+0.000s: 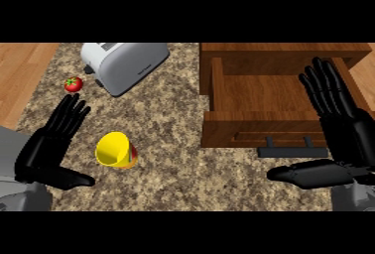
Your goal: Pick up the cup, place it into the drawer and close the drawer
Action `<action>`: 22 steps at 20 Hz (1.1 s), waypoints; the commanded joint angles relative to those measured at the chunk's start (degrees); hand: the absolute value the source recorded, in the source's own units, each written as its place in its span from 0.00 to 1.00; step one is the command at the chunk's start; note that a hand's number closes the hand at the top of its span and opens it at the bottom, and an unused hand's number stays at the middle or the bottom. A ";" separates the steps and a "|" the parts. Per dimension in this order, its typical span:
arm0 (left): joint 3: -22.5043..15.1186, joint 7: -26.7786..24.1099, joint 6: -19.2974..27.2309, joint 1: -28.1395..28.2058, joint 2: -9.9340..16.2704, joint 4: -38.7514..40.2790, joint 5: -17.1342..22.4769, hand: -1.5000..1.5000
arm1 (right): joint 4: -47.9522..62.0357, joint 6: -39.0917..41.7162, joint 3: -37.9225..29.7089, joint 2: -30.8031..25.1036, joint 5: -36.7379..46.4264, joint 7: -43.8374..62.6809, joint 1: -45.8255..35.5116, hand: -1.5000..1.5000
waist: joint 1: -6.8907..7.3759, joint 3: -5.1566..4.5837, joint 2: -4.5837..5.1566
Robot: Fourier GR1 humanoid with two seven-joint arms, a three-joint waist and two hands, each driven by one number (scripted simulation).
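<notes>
**Cup not yet taken; drawer open**

While both hands stand open and hold nothing, the cup point(116, 149) sits on the counter point(176, 124), near left, just right of the left hand point(53, 144). The right hand point(338, 134) shows near right, over the drawer point(282, 92), which stands open at far right. The cup looks light, stiff and smooth, possibly slippery; taking it round its wall seems best. Count: one cup, one drawer, one toaster point(121, 63), one tomato point(72, 84).

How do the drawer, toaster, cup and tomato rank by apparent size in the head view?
1. drawer
2. toaster
3. cup, though it sits nearer the camera, which may enlarge it
4. tomato
</notes>
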 commanded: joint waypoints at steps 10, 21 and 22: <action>0.62 -18.65 -0.15 -3.51 -0.21 25.42 -11.66 0.00 | 3.85 1.16 -2.00 0.12 0.20 -3.45 -1.14 0.00 | 0.04 0.00 -0.01; 1.00 -42.08 3.14 -15.13 0.08 58.51 -20.93 0.00 | 2.43 0.08 -3.46 -1.23 -0.54 2.05 -5.01 0.00 | -0.48 -0.06 0.11; 2.72 -46.03 0.81 -18.70 3.74 65.73 -21.28 0.00 | 3.63 0.33 -3.16 -0.86 -1.09 1.41 -6.61 0.00 | -0.87 -0.12 0.30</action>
